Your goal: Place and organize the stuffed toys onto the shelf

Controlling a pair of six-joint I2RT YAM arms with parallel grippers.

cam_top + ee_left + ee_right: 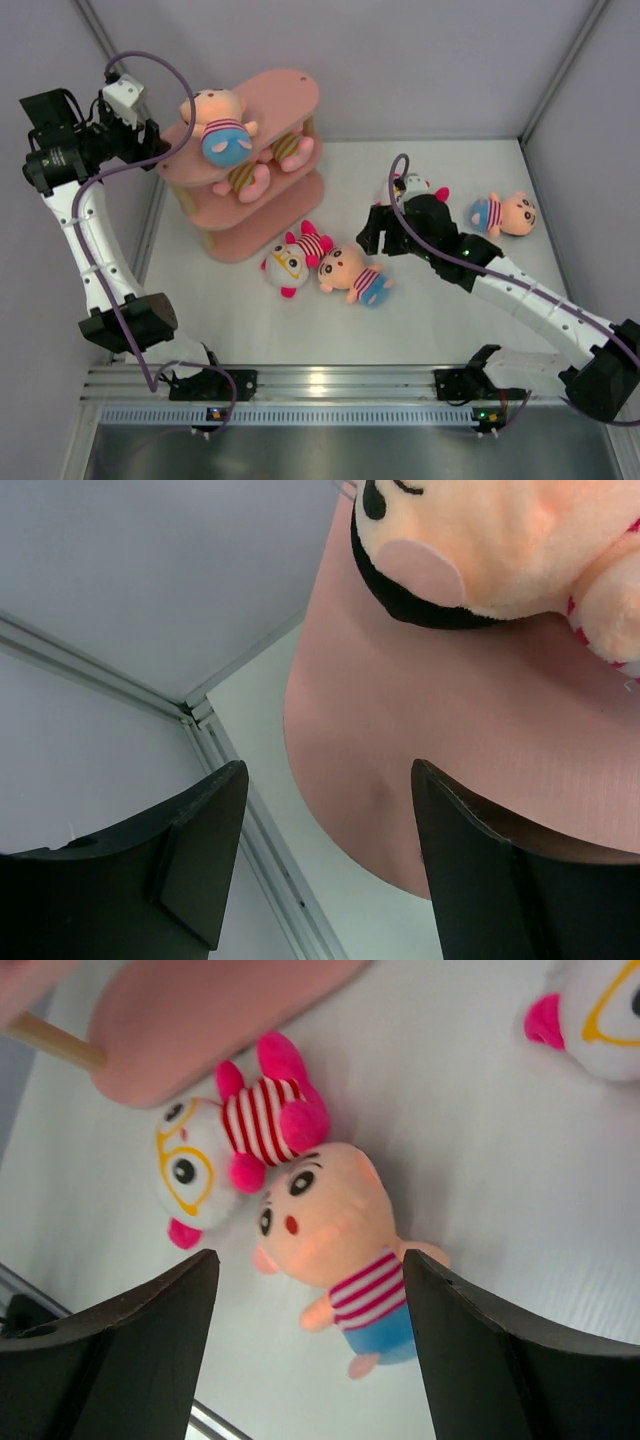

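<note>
On the top board of the shelf [292,95] lies one peach toy [222,125], with the head toward the back and the blue pants toward the front; the left gripper [150,140] stands just beside the left end of this board, its two fingers [200,840] wide apart and nothing between them; in the left wrist view the head of this toy is above the fingers and apart from them.

On the middle board, half hidden under the top one, are two pink toys with yellow stripes [248,180]; how they lie I cannot tell.

On the table [450,310], just in front of the lowest board, a white-faced toy [288,262] with pink limbs and a second peach toy [352,272] lie side by side and touch each other; the right gripper [372,232] hangs over them, widely open and holding nothing; in the right wrist view the second peach toy lies face up on the table, seen between the two fingers.

A second white-faced toy [412,186] lies just behind the right wrist and is mostly covered by the arm; a third peach toy [505,213] lies well apart from the others, at the right side of the table.
</note>
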